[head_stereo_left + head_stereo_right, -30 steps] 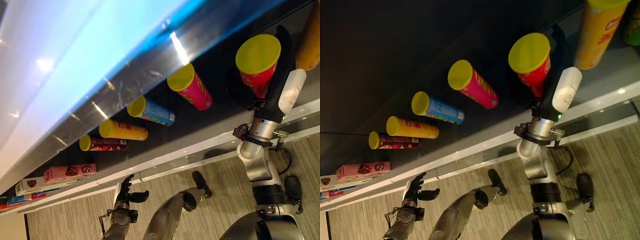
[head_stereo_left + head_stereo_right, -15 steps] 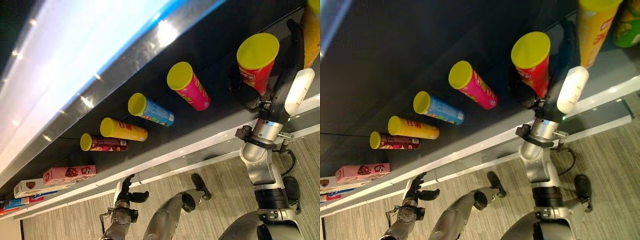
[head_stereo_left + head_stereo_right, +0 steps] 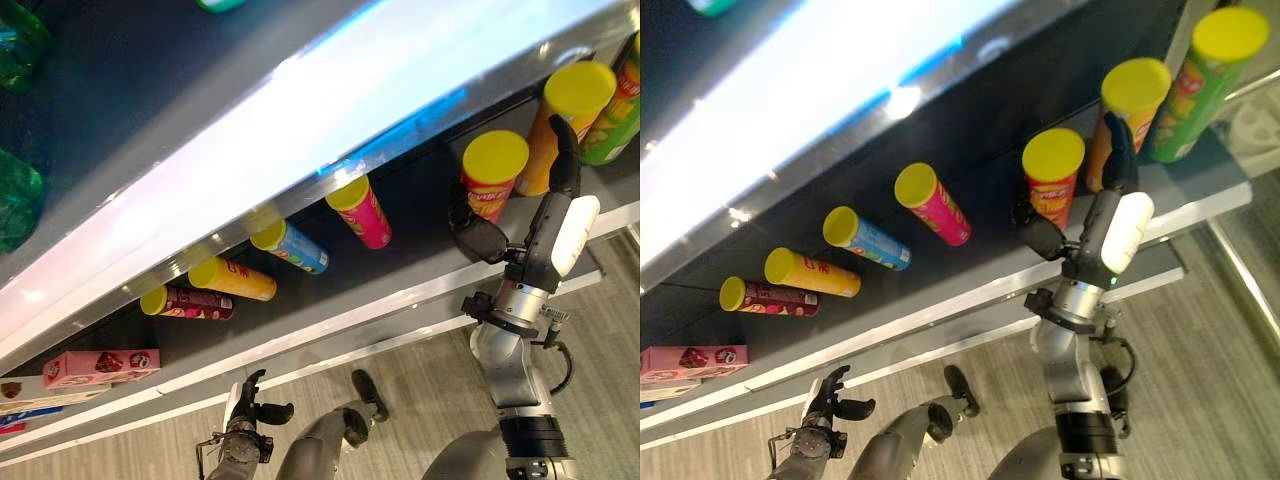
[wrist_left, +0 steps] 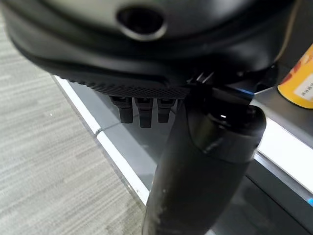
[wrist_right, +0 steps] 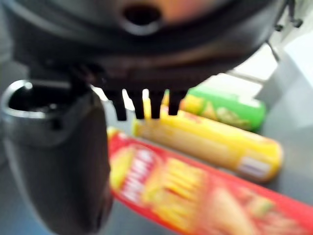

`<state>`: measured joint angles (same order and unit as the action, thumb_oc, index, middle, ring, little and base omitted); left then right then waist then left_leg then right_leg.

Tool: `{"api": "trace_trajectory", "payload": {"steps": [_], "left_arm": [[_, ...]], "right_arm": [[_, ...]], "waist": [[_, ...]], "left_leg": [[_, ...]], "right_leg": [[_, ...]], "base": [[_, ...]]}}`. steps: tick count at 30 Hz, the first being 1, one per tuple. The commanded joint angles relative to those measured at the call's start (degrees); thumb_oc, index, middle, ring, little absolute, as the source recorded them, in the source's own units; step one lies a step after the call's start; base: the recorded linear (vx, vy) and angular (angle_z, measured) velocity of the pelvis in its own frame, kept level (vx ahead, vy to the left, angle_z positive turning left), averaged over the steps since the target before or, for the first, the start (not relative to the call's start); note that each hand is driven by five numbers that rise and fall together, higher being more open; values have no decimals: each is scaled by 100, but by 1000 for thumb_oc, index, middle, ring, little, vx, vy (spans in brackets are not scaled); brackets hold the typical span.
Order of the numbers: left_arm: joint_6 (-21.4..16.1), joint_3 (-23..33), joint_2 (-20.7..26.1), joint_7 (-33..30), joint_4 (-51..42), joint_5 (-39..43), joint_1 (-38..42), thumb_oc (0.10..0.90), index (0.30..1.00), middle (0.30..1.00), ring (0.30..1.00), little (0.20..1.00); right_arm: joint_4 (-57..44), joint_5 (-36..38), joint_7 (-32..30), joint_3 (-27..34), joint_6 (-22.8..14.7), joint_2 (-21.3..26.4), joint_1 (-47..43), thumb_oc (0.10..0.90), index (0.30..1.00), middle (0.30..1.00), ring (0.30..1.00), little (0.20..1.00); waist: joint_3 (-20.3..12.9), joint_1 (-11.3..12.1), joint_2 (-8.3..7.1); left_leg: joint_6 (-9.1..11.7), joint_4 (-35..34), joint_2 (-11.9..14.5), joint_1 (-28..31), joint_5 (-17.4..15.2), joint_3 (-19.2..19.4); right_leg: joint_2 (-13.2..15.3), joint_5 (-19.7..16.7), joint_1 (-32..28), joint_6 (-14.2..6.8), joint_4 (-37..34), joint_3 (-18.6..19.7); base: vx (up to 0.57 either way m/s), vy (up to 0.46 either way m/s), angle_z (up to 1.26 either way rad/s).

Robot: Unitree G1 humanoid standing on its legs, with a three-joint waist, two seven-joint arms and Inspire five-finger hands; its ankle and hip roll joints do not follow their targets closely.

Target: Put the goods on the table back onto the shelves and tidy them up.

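Spanning both head views, a glossy dark shelf point(image 3: 970, 290) is lined with upright cylindrical snack cans capped by yellow plastic lids. The right hand point(image 3: 1105, 215), fingers straight and spread, is raised just beside the red can point(image 3: 1048, 185), touching nothing; orange point(image 3: 1130, 105) and green point(image 3: 1200, 80) cans stand beyond. Magenta point(image 3: 935, 205), blue point(image 3: 865, 240), yellow point(image 3: 810, 272) and maroon point(image 3: 765, 297) cans, then a flat pink carton point(image 3: 692, 358), are ranged leftward. The left hand point(image 3: 248, 405) is held low over ribbed grey carpet point(image 3: 150, 445), fingers loosely apart.

No print on the cans point(image 3: 1052, 178) or boxes point(image 3: 100, 365) is legible.
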<state>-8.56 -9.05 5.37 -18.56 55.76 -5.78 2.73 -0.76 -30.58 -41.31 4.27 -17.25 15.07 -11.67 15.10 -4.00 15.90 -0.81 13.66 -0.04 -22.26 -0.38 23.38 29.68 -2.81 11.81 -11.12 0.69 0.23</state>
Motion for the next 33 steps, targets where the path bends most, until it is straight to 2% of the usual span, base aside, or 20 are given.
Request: {"api": "trace_trajectory", "payload": {"steps": [1, 2, 9, 13, 16, 17, 20, 21, 23, 28, 33], "left_arm": [[-44, 220, 340, -318, 141, 17, -34, 800, 900, 900, 900, 900], [-45, 220, 342, -318, 142, 17, -36, 800, 900, 900, 900, 900], [-17, 258, 341, -345, 258, 53, -54, 800, 900, 900, 900, 900], [15, 262, 330, -358, 359, 44, -116, 800, 900, 900, 900, 900], [69, 198, 281, -282, 417, 60, -158, 800, 900, 900, 900, 900], [69, 193, 281, -281, 417, 61, -164, 800, 900, 900, 900, 900], [109, 148, 213, -205, 478, 65, -152, 800, 900, 900, 900, 900], [117, 121, 187, -170, 585, 38, -166, 800, 900, 900, 900, 900], [133, 171, 163, -133, 686, 58, -190, 800, 900, 900, 900, 900], [159, 413, 142, -83, 870, 175, -296, 800, 900, 900, 900, 900], [144, 584, 160, -18, 644, 136, -345, 800, 900, 900, 900, 900]], "right_arm": [[-1079, 52, 33, -72, -741, 259, -103, 800, 900, 900, 900, 900], [-1080, 53, 33, -72, -742, 256, -100, 800, 900, 900, 900, 900], [-1331, 248, 180, -250, -814, 78, 75, 800, 900, 900, 900, 900], [-1403, 363, 281, -332, -825, 15, 178, 800, 900, 900, 900, 900], [-1647, 383, 323, -305, -794, 18, 447, 800, 900, 900, 900, 900], [-1658, 384, 327, -303, -791, 16, 461, 800, 900, 900, 900, 900], [-1722, 402, 404, -255, -781, 101, 846, 800, 900, 900, 900, 900], [-1751, 486, 521, -186, -795, 161, 1234, 800, 900, 900, 900, 900], [-1714, 595, 639, -119, -835, 198, 1568, 800, 900, 900, 900, 900], [-1577, 797, 880, 115, -948, 323, 2344, 800, 900, 900, 900, 900], [-569, 699, 999, 654, -977, 751, 3269, 800, 900, 900, 900, 900]], "waist": [[-558, 149, 54], [-553, 144, 52], [-667, 183, -234], [-716, 188, -331], [-909, 144, -541], [-900, 143, -543], [-1050, 29, -680], [-1151, -61, -764], [-1255, -156, -829], [-1429, -297, -929], [-1579, -521, -970]], "left_leg": [[455, -128, 485, 416, -478, -685], [458, -138, 484, 428, -473, -687], [516, -416, 590, 781, -342, -751], [545, -591, 648, 1012, -276, -755], [579, -972, 723, 1498, -167, -705], [582, -997, 719, 1529, -156, -704], [610, -1322, 788, 1903, -46, -624], [635, -1544, 836, 2156, 35, -559], [655, -1664, 899, 2313, 87, -487], [713, -1839, 1032, 2556, 174, -388], [804, -1866, 1192, 2558, 305, -341]], "right_leg": [[-73, -777, -415, 169, -545, -43], [-74, -774, -427, 170, -546, -48], [-204, -655, -706, 177, -554, -177], [-257, -616, -872, 169, -560, -263], [-402, -544, -1153, 152, -569, -396], [-402, -539, -1174, 152, -569, -399], [-515, -501, -1327, 127, -569, -434], [-597, -462, -1438, 113, -569, -445], [-672, -442, -1499, 107, -569, -439], [-818, -364, -1623, 104, -569, -424], [-980, -307, -1667, 115, -569, -405]], "base": [[22, -59, 16], [23, -51, 16], [26, -40, 3], [31, -24, 5], [74, -39, 2], [62, -31, 14], [71, -38, 8], [86, -69, -10], [56, -57, -9], [17, -68, -15], [-51, -90, -7]]}}
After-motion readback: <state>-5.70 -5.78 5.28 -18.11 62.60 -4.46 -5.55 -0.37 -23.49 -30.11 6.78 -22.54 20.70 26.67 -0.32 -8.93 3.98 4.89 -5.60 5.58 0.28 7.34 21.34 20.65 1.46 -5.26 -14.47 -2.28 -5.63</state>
